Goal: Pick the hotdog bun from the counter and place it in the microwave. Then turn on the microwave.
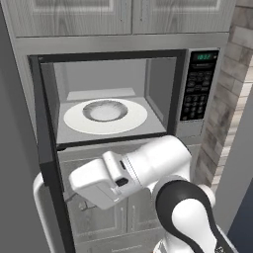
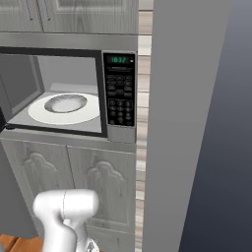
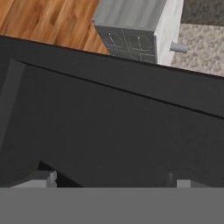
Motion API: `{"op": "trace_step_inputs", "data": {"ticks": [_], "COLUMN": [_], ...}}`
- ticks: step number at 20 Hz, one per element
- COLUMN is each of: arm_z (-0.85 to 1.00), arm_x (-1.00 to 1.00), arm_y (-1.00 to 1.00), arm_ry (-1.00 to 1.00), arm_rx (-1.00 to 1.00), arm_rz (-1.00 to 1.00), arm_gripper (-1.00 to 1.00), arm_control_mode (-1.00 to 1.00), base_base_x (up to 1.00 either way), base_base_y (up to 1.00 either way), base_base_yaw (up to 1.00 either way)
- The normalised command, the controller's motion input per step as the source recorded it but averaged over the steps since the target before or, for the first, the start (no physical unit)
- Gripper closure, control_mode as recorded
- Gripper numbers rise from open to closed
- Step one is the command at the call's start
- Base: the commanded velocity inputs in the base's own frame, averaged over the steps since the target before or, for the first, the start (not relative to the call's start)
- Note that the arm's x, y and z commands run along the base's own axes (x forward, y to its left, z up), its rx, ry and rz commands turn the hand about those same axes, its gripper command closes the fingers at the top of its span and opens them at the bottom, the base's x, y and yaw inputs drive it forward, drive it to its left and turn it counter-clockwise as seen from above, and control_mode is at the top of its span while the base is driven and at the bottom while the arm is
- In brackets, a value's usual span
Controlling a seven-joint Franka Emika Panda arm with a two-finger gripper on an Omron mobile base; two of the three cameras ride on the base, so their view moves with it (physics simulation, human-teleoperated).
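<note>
The microwave [image 1: 116,94] door is open with only the white plate [image 1: 105,116] inside, no hotdog bun, and the gripper [image 3: 111,177] is wide open, holding nothing.

The microwave [image 1: 123,94] stands open, built in between grey wood-grain cabinets above and below. On its light grey cavity floor [image 1: 74,136] lies a white round turntable [image 1: 79,121], which covers most of the floor and leaves a bare strip along the front edge and at the corners. A shallow grey-white dish [image 1: 105,109] sits at the middle of the turntable. In the right base view the same turntable [image 2: 42,114] lies close to the front edge of the floor.

In the hand view, a wooden floor [image 3: 48,22] carries a grey cabinet [image 3: 129,26].
</note>
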Motion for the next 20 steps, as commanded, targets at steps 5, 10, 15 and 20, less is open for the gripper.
{"op": "trace_step_inputs", "data": {"ticks": [5,10,15,20], "arm_z": [0.00,0.00,0.00,0.00], "arm_x": [0.00,0.01,0.07,0.04], "arm_y": [-0.02,-0.24,-0.36,-0.28], "arm_ry": [-0.02,0.01,0.03,0.04], "arm_rx": [0.05,0.09,0.10,0.12], "arm_rz": [-0.03,-0.03,-0.07,-0.11], "arm_gripper": [-1.00,-1.00,-1.00,-1.00], "arm_control_mode": [-1.00,-1.00,-1.00,-1.00], "base_base_x": [0.00,0.00,0.00,0.00], "base_base_y": [0.00,0.00,0.00,0.00], "base_base_yaw": [0.00,0.00,0.00,0.00]}}
